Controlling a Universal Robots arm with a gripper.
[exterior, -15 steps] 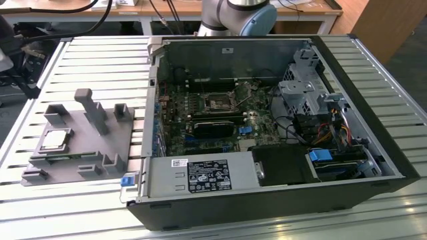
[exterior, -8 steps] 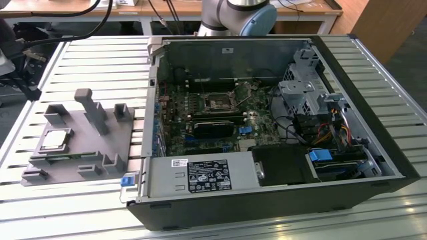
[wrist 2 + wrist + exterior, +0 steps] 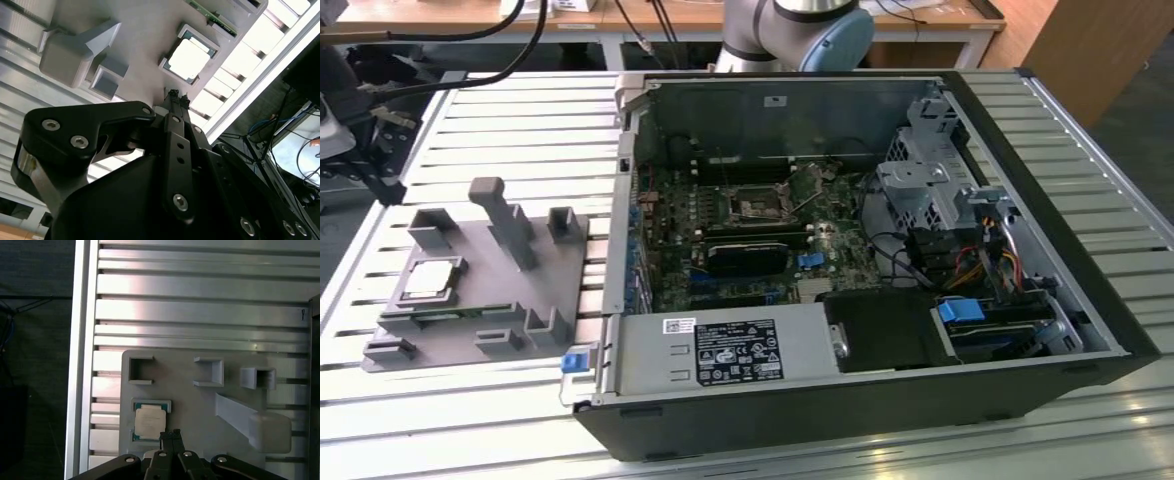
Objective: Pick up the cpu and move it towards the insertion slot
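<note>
cpu [image 3: 431, 280] not picked yet. It lies flat in a square recess on the grey fixture [image 3: 454, 245], toward the fixture edge farthest from the computer case [image 3: 854, 410].

Risks, big to small, all placed relative to the fixture:

- computer case: stands just beside the fixture, on the exterior view's right. Its side wall rises between the fixture and the board. I judge a low carry would clip the rim with the chip or the gripper.
- tall post [image 3: 503, 215]: stands on the fixture between the cpu recess and the case, roughly in line with a straight transfer. A sideways sweep could catch it.
- gripper [image 3: 170, 432]: hangs above the fixture with its fingertips together and nothing between them. In both wrist views the tips sit just beside one edge of the cpu [image 3: 150, 422], not centred over it. Coming down like this, they would land on the lid or the recess wall rather than straddle the chip.
- insertion slot [image 3: 757, 207]: inside the case, well apart from the fixture, ringed by green board. It looks barely larger than the chip, so any tilt or twist from the grasp would carry over to it.
- cpu itself: thin, smooth metal top, low walls close round it. There's little edge to grab, so I expect a shallow pinch to slip or cock it.
</note>
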